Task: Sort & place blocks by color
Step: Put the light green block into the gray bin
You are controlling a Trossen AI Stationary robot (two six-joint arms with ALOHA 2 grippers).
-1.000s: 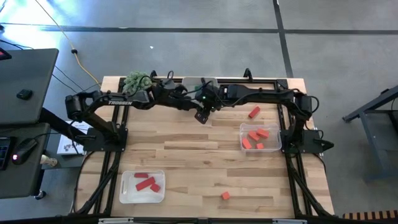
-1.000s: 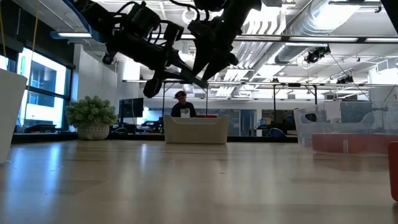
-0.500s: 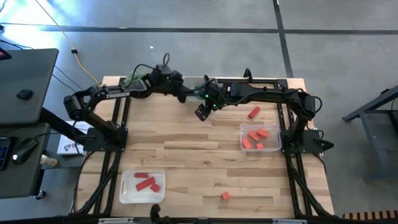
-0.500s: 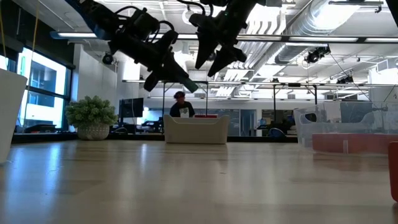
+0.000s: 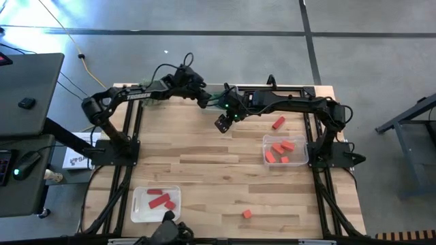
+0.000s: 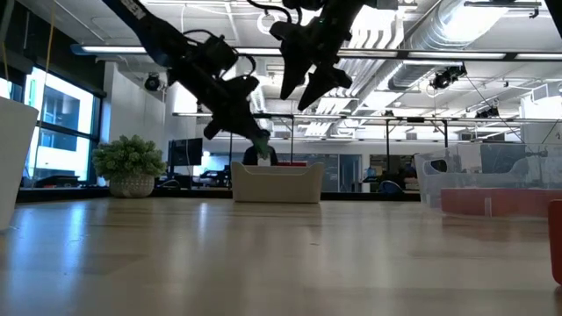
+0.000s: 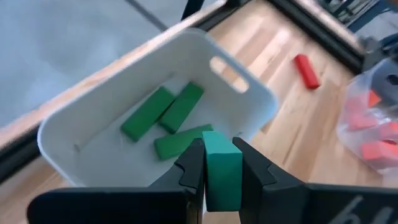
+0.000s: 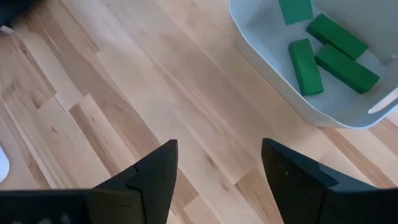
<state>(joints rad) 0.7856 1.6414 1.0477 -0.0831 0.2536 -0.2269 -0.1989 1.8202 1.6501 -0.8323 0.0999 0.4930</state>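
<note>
Left wrist view: my left gripper [image 7: 222,177] pinches a green block [image 7: 221,168] just above the white bin [image 7: 249,102]; next, release inside. Right gripper [image 8: 217,168] spread, waiting beside the bin.

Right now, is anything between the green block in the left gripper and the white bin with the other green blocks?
Nothing. In the left wrist view the left gripper holds the green block in open air above the white bin, where three green blocks lie.

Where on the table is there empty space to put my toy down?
The middle of the table is bare wood, between the red blocks' tray in front and the coral blocks' tray. It is crowded at the back, where both grippers hang by the white bin.
</note>
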